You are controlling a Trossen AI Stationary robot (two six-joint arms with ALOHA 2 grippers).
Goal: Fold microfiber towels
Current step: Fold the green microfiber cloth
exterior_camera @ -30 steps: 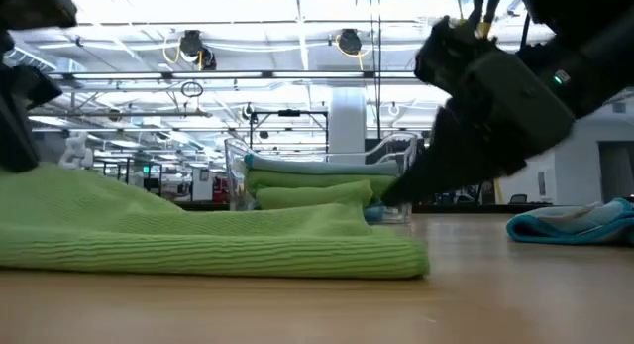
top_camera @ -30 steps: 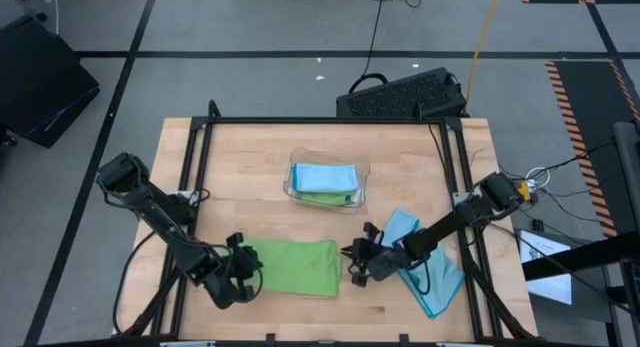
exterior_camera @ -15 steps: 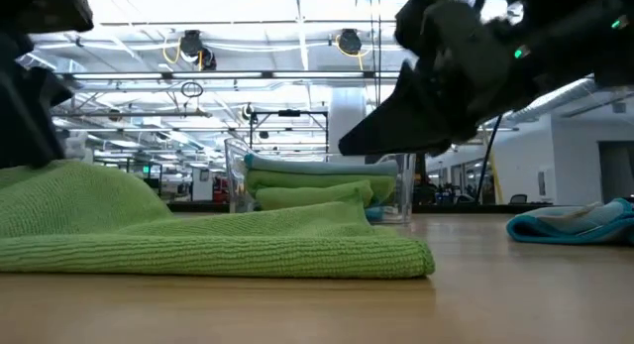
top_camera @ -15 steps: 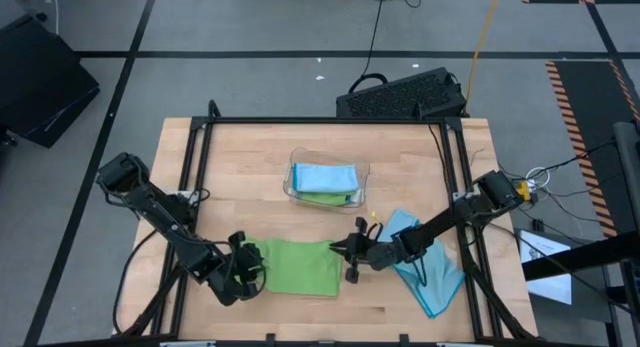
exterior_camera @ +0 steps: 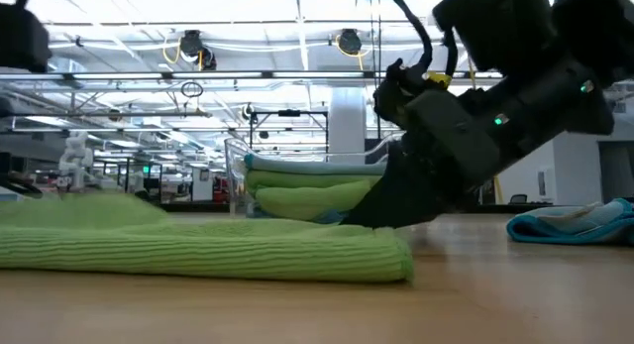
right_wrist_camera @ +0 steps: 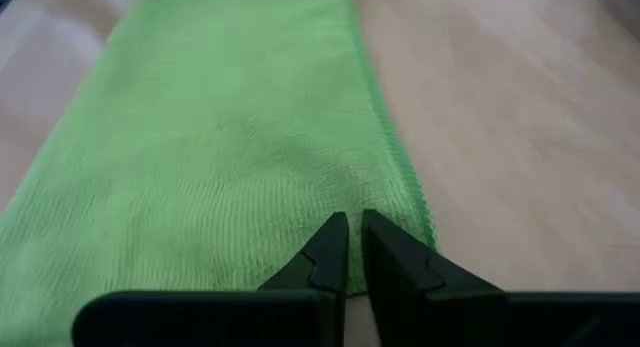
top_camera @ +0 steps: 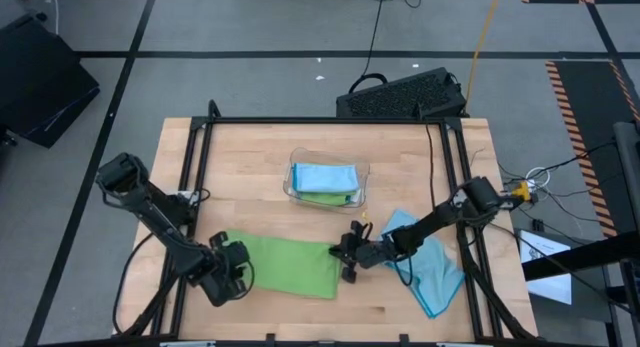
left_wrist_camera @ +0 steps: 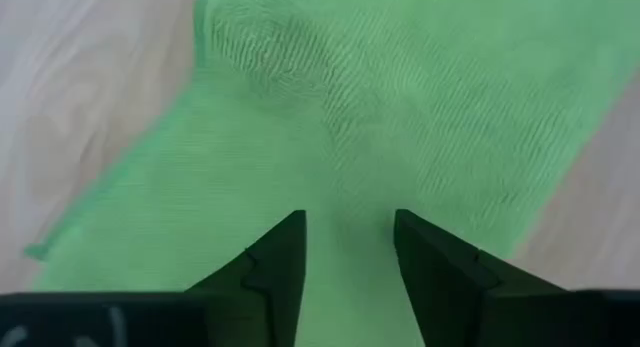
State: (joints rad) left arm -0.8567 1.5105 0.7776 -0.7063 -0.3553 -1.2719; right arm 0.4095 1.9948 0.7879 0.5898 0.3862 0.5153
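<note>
While your left gripper (left_wrist_camera: 348,249) stood with its fingers parted a moderate way and nothing between them, the lime green towel (top_camera: 290,266) lay flat just under and ahead of the tips, its ribbed pile slightly rumpled there. Your right gripper (right_wrist_camera: 347,249) was pinched almost closed at the towel's opposite short edge, tips touching the hem; whether any cloth was caught between them you could not tell. Seen from above, the left gripper (top_camera: 234,268) sat at the towel's left end and the right gripper (top_camera: 345,259) at its right end, with the long green strip stretched between them near the front of the wooden table (top_camera: 250,177). Behind it stood a clear tray (top_camera: 326,182) holding a folded blue towel (top_camera: 326,176) over a green one. A crumpled light blue towel (top_camera: 430,272) lay under your right arm.
</note>
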